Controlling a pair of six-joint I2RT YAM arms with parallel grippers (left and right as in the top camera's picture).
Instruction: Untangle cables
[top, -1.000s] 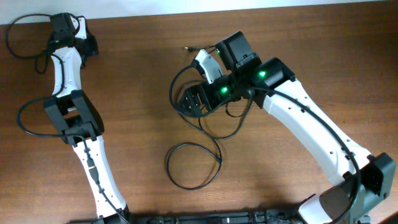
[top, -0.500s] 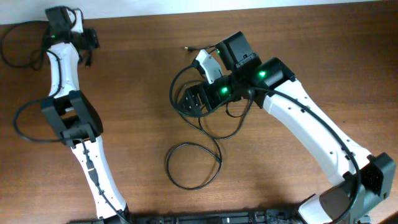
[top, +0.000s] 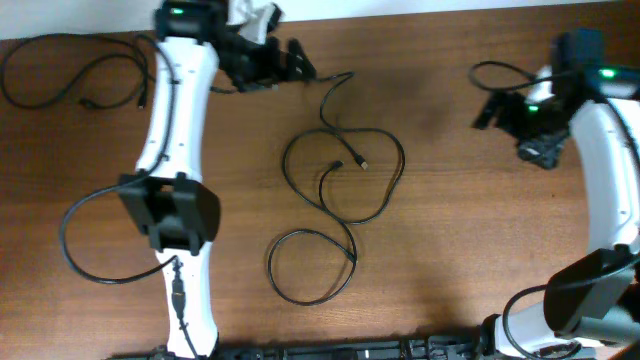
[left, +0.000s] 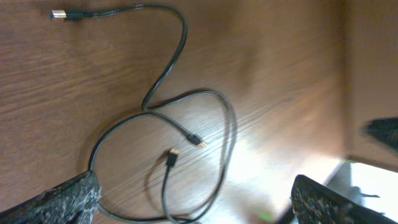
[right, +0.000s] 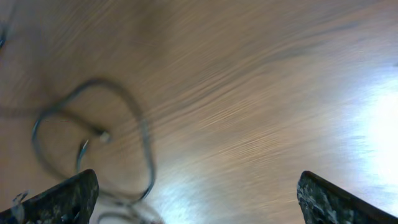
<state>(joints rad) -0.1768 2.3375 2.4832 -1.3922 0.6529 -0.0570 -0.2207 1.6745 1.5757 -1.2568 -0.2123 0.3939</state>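
While both arms move over the table (top: 470, 250), nothing held. Left gripper (top: 290, 65) at 11 o'clock, spread wide in wrist view, empty. Right gripper (top: 500, 110) at 2 o'clock, also spread, empty. Middle cable (top: 345, 185) at center: looped, still crossing itself, two plug ends inside the top loop, third plug near 12 o'clock by left gripper. Second cable (top: 70, 75) at 10 o'clock, well apart from the middle one, looks separated. Partly done by the look of it: one cable out, center loops and the lower ring at 6 o'clock left to straighten. Cannot tell whether center holds one cable or two.
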